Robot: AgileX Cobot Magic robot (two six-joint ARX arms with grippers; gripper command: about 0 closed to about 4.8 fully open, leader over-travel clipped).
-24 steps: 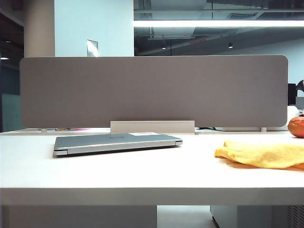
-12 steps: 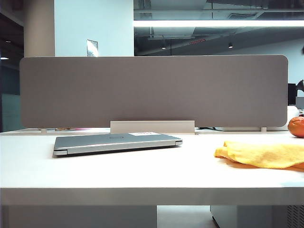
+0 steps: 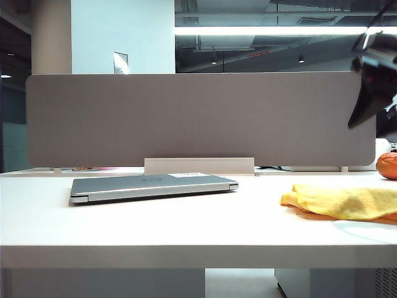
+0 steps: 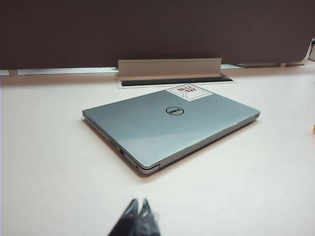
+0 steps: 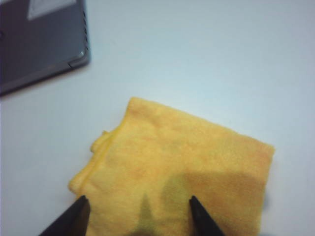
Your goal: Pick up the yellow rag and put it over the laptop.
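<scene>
The yellow rag [image 3: 347,202] lies folded on the white table at the right; in the right wrist view the rag [image 5: 182,167] fills the space below the fingers. My right gripper [image 5: 138,198] hangs open above it, not touching, one black fingertip [image 5: 82,201] over the rag's edge. In the exterior view that right gripper [image 3: 366,99] shows as a dark blurred shape high at the right. The closed silver-grey laptop [image 3: 155,185] lies flat left of centre. My left gripper [image 4: 139,202] is shut and empty, well above the table in front of the laptop [image 4: 167,125].
A long grey divider panel [image 3: 198,118] stands along the table's back edge, with a white cable box [image 3: 198,166] at its foot behind the laptop. A round orange fruit [image 3: 387,165] sits at the far right behind the rag.
The right arm has swung into the exterior view at the upper right, above the rag, and casts a shadow on the table. Laptop and rag have not moved.
</scene>
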